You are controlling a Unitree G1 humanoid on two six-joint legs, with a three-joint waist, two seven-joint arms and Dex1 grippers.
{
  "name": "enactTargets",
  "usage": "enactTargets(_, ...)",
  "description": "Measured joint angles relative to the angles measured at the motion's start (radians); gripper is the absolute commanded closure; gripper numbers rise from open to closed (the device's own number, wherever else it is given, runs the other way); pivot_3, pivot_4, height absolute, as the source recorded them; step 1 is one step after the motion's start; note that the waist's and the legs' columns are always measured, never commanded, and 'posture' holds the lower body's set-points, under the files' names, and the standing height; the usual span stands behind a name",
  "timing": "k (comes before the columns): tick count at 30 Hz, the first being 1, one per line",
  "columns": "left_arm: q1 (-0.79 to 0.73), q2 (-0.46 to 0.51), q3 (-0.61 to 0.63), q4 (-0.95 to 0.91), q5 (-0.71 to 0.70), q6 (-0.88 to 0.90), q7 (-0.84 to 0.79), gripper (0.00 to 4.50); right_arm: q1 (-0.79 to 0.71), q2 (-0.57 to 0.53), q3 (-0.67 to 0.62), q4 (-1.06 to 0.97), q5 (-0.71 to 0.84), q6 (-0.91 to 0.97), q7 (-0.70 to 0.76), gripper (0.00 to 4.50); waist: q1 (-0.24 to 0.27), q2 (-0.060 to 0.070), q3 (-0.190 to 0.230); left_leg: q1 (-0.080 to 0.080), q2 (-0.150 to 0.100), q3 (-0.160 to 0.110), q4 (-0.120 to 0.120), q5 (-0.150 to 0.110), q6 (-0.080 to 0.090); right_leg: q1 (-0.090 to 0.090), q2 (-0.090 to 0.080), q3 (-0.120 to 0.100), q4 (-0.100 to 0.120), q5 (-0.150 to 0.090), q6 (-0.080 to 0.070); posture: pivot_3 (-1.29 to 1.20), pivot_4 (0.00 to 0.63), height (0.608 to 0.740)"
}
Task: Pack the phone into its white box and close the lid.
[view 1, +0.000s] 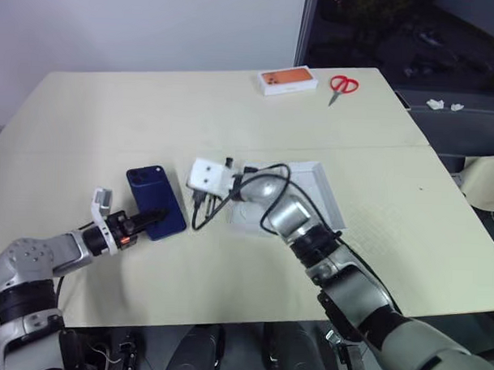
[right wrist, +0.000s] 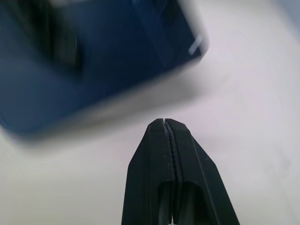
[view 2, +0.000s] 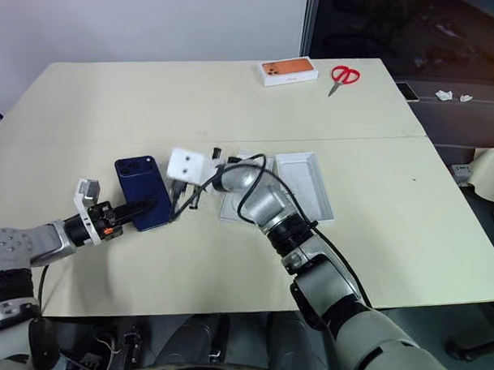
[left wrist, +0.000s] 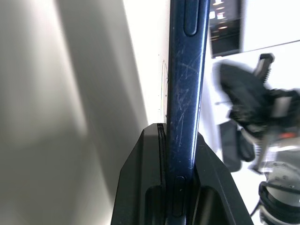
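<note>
The phone (view 1: 155, 200), slim and dark navy with a camera cluster at its far corner, lies left of the table's middle. My left gripper (view 1: 152, 219) is shut on its near end; in the left wrist view the black fingers (left wrist: 154, 178) clamp the phone's thin edge (left wrist: 187, 70). My right gripper (right wrist: 165, 121) is shut on nothing and hovers just right of the phone (right wrist: 93, 61), pointing left. The lid (view 2: 305, 183), a white shell with a plain white inside, lies open side up on the right. A flat white piece (view 2: 230, 207) shows under my right forearm; whether it is the white box I cannot tell.
An orange-topped white box (view 1: 288, 80) and red scissors (view 1: 343, 85) lie at the table's far edge. A seam (view 1: 110, 148) runs across the tabletop. A dark ledge (view 1: 460, 119) with crumpled white scraps stands past the right edge.
</note>
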Motion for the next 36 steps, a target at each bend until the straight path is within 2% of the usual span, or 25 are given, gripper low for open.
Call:
enactTargets(2,0.0,-0.008,0.008,-0.034,-0.042,-0.002,-0.016,4.43,0.0,-0.007,-0.104,-0.125,0.141,0.133,0.04,4.5,0.0,0.0,0.0,0.0,0.0,0.0,0.0,0.0,0.0,0.0,0.0,0.0,0.0,0.0,0.0,0.0,0.15,0.74)
enactTargets(5,-0.002,0.002,0.01,-0.053,-0.065,-0.002,-0.027,4.43,0.037,-0.099,-0.146,-0.268,0.222,0.186,0.094,4.5,0.001,0.0,0.0,0.001,0.0,0.0,0.0,-0.003,0.005,0.001,0.0,0.0,-0.001,0.0,0.0,0.0,0.15,0.74)
enactTargets(9,-0.028,0.007,0.006,-0.029,-0.096,0.046,-0.028,4.43,0.214,-0.359,-0.045,-0.357,0.174,0.156,0.197,4.5,0.018,-0.001,0.0,0.0,-0.001,0.001,0.0,-0.004,0.006,0.001,-0.001,-0.001,-0.002,0.0,0.0,0.0,0.15,0.74)
enactTargets(12,-0.06,0.002,0.005,-0.017,-0.11,0.064,-0.02,4.43,0.304,-0.436,-0.003,-0.394,0.169,0.191,0.228,4.5,0.017,-0.001,0.001,0.0,0.001,0.001,0.0,-0.003,0.006,0.0,0.0,0.0,-0.001,0.0,0.0,0.0,0.15,0.74)
enactTargets(15,-0.084,-0.012,-0.003,-0.017,-0.123,0.064,-0.019,4.43,0.318,-0.47,0.016,-0.453,0.158,0.21,0.223,4.5,0.016,-0.001,0.001,0.0,0.002,0.001,0.0,-0.003,0.005,0.0,0.0,-0.001,-0.001,0.0,0.0,0.0,0.15,0.74)
enactTargets(18,-0.084,-0.012,-0.007,-0.014,-0.124,0.062,-0.019,4.5,0.322,-0.466,0.01,-0.485,0.181,0.281,0.206,3.62,0.021,-0.001,0.001,0.0,0.002,0.001,0.0,-0.003,0.005,0.0,0.0,-0.001,-0.001,0.0,0.0,0.0,0.15,0.74)
enactTargets(22,-0.084,-0.012,-0.008,0.003,-0.124,0.061,-0.019,4.5,0.321,-0.468,0.013,-0.518,0.192,0.329,0.192,1.68,0.028,-0.002,0.002,0.0,0.001,0.001,0.0,-0.003,0.005,0.001,0.0,-0.001,-0.001,0.0,0.0,0.0,0.15,0.74)
enactTargets(36,-0.084,-0.01,-0.043,0.005,-0.123,0.041,-0.019,4.5,0.312,-0.521,0.146,-0.513,0.109,0.364,0.168,1.68,0.026,-0.003,0.002,0.0,0.001,0.001,0.0,-0.003,0.005,0.001,0.0,-0.001,-0.002,0.0,0.0,0.0,0.15,0.74)
